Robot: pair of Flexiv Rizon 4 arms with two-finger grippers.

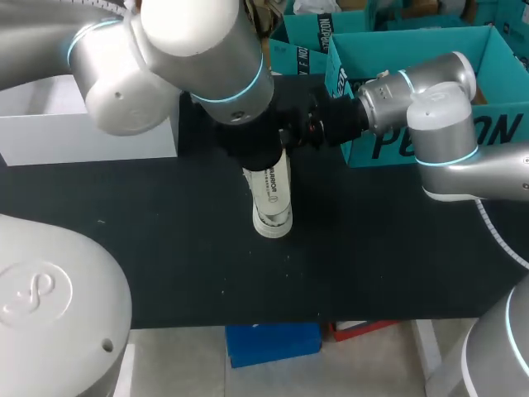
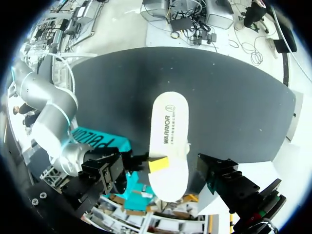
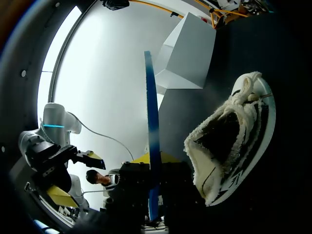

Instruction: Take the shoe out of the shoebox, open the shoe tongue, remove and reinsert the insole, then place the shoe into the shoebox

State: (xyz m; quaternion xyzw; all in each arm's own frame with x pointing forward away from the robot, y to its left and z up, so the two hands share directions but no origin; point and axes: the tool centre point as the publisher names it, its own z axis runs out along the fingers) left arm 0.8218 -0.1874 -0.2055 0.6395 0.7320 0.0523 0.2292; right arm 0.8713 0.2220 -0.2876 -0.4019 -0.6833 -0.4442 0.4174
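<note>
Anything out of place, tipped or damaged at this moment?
Only the shoe: it is off its sole, stood on end between the left gripper's open fingers, fleecy opening toward the right gripper, which holds the blue insole outside it. That suits the insole step; nothing looks spilled or damaged.

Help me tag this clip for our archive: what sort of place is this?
Probably a robotics lab bench for manipulation trials: over a black table, a silver left arm has its gripper open around a white fleece-lined shoe and the right arm holds its blue insole, with an open teal cardboard shoebox at the far right.
</note>
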